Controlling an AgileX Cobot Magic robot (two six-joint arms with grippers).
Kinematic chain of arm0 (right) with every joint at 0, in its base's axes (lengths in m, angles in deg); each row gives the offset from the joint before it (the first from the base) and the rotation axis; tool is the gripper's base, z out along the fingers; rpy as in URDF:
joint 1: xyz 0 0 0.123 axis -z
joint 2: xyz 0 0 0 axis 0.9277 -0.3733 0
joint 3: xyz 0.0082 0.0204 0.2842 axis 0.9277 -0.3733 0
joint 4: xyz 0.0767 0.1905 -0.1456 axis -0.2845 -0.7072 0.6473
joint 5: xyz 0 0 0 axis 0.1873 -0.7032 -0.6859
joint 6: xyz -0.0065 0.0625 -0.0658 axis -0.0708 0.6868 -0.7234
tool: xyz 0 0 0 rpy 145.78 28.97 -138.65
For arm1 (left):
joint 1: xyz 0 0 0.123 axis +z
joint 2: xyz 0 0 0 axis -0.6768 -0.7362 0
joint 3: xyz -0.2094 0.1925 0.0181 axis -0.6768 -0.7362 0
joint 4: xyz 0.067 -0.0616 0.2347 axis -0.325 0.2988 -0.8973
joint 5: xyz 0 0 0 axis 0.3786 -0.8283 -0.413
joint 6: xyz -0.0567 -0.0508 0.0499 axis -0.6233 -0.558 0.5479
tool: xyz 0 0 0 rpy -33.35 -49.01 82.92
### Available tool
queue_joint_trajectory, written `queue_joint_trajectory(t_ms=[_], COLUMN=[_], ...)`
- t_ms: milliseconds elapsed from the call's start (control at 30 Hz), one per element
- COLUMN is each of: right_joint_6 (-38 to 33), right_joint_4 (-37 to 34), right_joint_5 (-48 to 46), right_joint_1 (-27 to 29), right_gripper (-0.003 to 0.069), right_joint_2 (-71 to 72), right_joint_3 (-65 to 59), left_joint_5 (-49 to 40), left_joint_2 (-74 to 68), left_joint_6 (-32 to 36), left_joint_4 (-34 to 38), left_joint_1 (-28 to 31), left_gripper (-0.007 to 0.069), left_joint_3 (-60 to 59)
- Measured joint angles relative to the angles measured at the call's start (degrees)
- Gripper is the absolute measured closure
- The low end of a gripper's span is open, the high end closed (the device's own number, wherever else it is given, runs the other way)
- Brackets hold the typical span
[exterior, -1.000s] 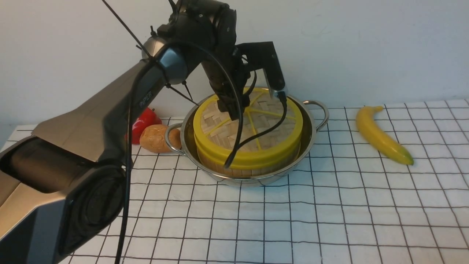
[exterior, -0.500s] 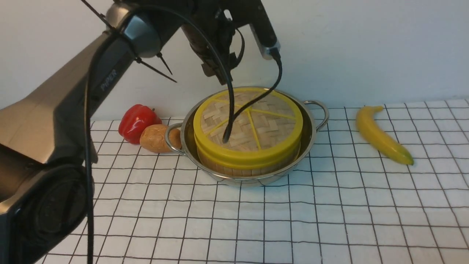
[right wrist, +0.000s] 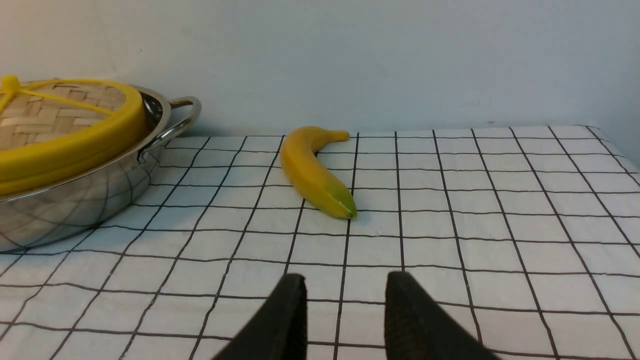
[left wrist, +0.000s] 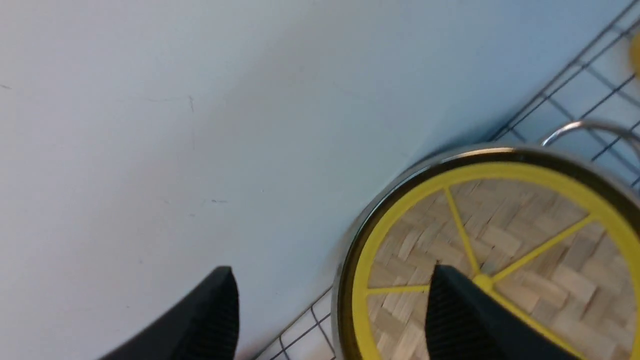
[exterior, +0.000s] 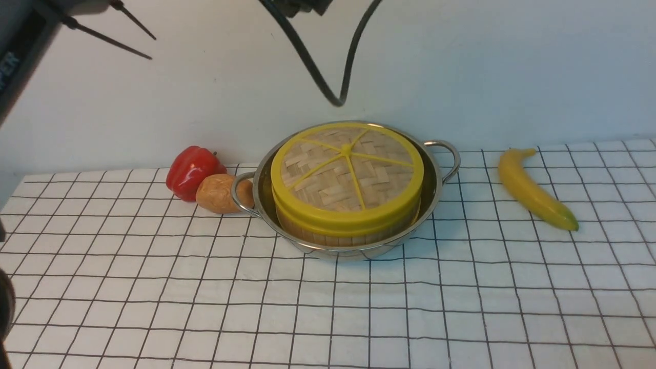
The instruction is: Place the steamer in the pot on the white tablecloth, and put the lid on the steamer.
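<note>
**Lid seated; both task steps appear complete**

**Front view.** The pot [exterior: 348,205] stands on the cloth [exterior: 461,307] near the back wall. The steamer [exterior: 338,233] sits inside it, only its bamboo side wall showing, and the lid [exterior: 347,177] lies flat and centred on top, covering it fully. Judgement: placing and covering both look done; the step in hand is clearing the left arm away. The next move calls only for parking the arms without snagging the hanging cable [exterior: 328,92] on the lid. Neither claw shows here. Count: one pot, one steamer, one lid, one pepper [exterior: 192,171], one potato [exterior: 218,193], one banana [exterior: 533,189].

**Left wrist view.** The left gripper [left wrist: 330,300] hangs above the far rim of the pot [left wrist: 380,200], fingers spread wide and holding nothing. One finger tip overlaps the lid [left wrist: 525,250] near its hub in the picture, yet stands clear above it. Count: one lid, one pot.

**Right wrist view.** The right gripper [right wrist: 345,295] rests low over the cloth [right wrist: 500,225], fingers partly apart with nothing between them, well apart from the pot [right wrist: 75,200]. The banana [right wrist: 312,172] lies between gripper and wall. Count: one banana, one pot, one lid [right wrist: 65,140].
</note>
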Motion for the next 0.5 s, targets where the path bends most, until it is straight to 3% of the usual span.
queue_joint_trajectory(t_ms=[333,500], right_joint_6=[0.00,0.00], right_joint_4=[0.00,0.06], right_joint_5=[0.00,0.00], right_joint_1=[0.00,0.00], right_gripper=[0.0416,0.0416], right_joint_2=[0.00,0.00], right_joint_3=[0.00,0.00], left_joint_5=[0.61,-0.15], left_joint_2=[0.68,6.16], left_joint_6=[-3.01,-7.71], left_joint_4=[0.26,-2.29], left_joint_1=[0.00,0.07], left_gripper=[0.0161,0.0161], left_joint_3=[0.00,-0.46])
